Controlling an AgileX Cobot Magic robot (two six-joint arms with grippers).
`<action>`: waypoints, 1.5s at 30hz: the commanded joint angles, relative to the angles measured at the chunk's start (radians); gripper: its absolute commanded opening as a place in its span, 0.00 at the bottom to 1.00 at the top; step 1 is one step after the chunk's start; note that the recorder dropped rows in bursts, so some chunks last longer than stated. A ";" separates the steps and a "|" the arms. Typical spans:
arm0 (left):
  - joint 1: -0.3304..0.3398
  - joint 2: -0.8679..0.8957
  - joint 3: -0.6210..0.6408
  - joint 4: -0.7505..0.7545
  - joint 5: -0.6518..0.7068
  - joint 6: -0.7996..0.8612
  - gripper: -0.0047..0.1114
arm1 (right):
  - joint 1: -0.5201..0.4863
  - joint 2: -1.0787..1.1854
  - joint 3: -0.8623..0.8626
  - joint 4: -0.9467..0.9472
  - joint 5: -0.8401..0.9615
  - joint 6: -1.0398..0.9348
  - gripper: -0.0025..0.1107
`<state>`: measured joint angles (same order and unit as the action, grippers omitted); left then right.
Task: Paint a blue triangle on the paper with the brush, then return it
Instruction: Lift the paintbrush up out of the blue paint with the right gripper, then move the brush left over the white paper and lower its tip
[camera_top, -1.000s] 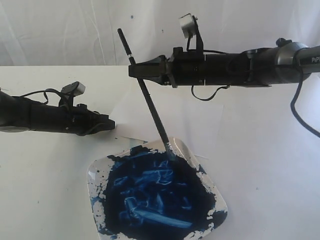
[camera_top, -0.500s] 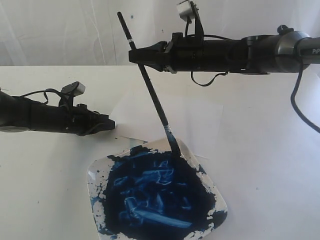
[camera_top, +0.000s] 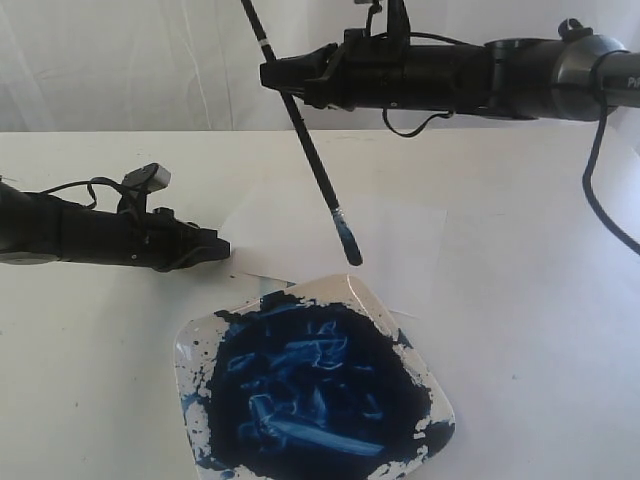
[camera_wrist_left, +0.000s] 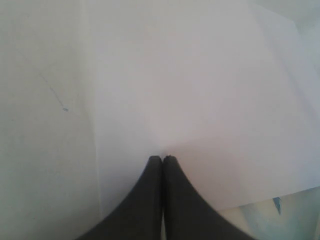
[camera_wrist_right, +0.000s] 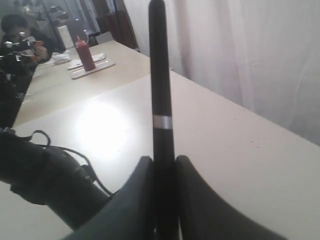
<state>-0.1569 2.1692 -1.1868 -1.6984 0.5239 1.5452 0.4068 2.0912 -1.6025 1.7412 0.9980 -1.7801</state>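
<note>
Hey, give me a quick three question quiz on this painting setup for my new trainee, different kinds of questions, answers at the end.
1. Multiple choice: what holds the brush? A) left gripper B) right gripper C) nothing
2. True or false: the brush tip hangs clear of the paint in the dish.
3. Fill in: the left gripper, over the paper, is ___ (open or shut).
Key: 1 B; 2 true; 3 shut.

Glossy wet paint (camera_top: 310, 385), matt paper (camera_top: 400, 240), smooth black brush (camera_top: 310, 150).
</note>
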 joint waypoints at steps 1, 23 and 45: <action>-0.006 0.004 -0.002 0.002 -0.002 0.002 0.04 | 0.001 -0.002 -0.030 0.003 -0.060 -0.051 0.02; -0.006 0.004 -0.002 0.002 -0.002 0.002 0.04 | 0.009 0.057 -0.105 0.003 -0.203 -0.103 0.02; -0.006 0.004 -0.002 0.002 -0.002 0.002 0.04 | 0.159 0.309 -0.455 0.003 -0.351 -0.101 0.02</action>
<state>-0.1569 2.1692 -1.1868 -1.7001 0.5239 1.5452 0.5582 2.3916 -2.0321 1.7412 0.6661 -1.8693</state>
